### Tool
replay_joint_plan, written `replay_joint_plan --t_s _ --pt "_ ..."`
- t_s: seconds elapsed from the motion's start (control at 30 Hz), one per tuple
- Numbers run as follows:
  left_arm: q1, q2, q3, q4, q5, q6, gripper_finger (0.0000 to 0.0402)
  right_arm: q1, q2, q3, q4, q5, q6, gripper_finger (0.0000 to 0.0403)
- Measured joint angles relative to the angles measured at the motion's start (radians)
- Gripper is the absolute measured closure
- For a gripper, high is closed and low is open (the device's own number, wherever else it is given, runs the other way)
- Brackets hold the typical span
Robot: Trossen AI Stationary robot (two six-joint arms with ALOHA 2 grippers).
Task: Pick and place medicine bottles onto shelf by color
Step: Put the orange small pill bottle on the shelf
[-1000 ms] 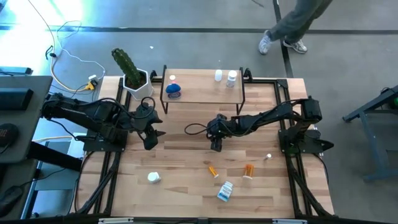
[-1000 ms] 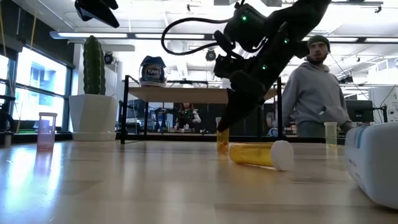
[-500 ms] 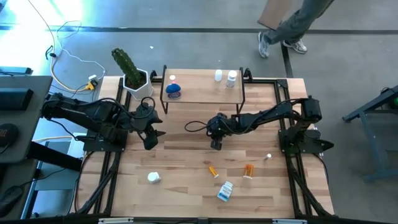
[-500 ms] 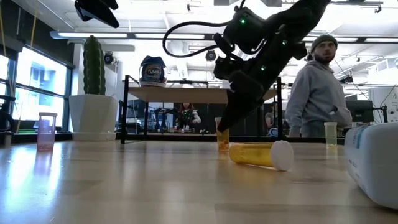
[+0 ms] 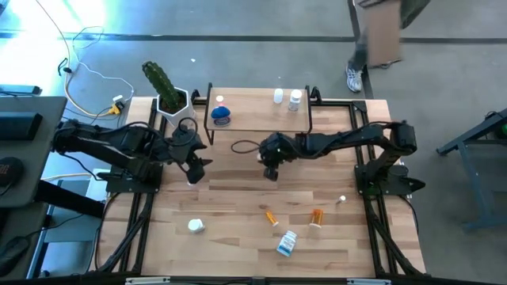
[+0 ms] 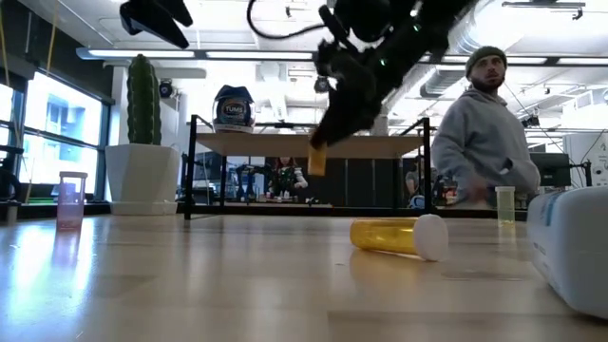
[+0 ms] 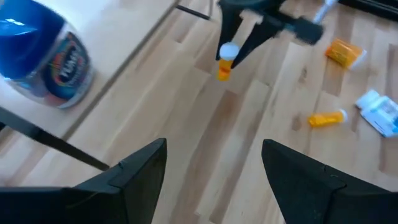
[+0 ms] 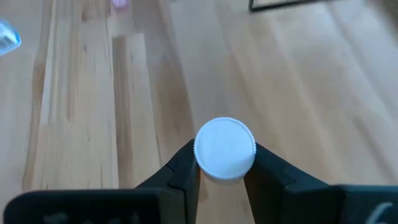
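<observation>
From above: finds the right fingers (image 5: 271, 169) out over the middle of the light wooden surface (image 5: 230, 202), the low wood-topped shelf on black legs (image 5: 257, 119) just beyond them, and the left fingers (image 5: 193, 168) waiting off to one side near the shelf's corner. Cannot make out from here what is gripped. Shows a round blue bottle (image 5: 221, 117) and a pair of small white bottles (image 5: 295, 99) on the shelf, well apart, and in front of the right fingers a lying orange vial (image 5: 272, 217), a second orange bottle (image 5: 318, 216) and a white bottle (image 5: 196, 226). At surface height: catches a small orange plastic vial with a white cap (image 6: 316, 160) hanging from the right fingers, clear of the surface. Hard to judge its height against the shelf plank, given the depth. From the left wrist: spread wide, holding nothing, aimed at that same vial. From the right wrist: pinched narrowly just below the ribbed cap, vial body hidden beneath. Could twist or slip loose, gripped only just below the cap. Could clip the shelf edge if carried too low, or topple on release if set down tilted. Could also land beside the wrong colour, with no orange group seen on the shelf.
</observation>
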Motion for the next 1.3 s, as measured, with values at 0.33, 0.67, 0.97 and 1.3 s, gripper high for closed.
replay_joint_plan --t_s 0.33,0.67,0.97,1.3 --pt "0.137 0.0 0.0 0.073 -0.011 0.051 0.0147 -0.112 -0.005 0.226 -0.186 -0.051 -0.066 0.0315" --pt "0.28 0.0 0.0 0.224 -0.015 0.195 0.0147 -0.243 -0.005 0.404 -0.222 -0.033 -0.089 0.0315" --pt "0.426 0.0 0.0 0.516 -0.015 0.464 0.0147 -0.354 -0.005 0.479 -0.241 0.035 -0.061 0.0315" --pt "0.604 0.0 0.0 0.723 -0.004 0.64 0.0147 -0.394 -0.005 0.533 -0.439 0.028 0.052 0.0315"
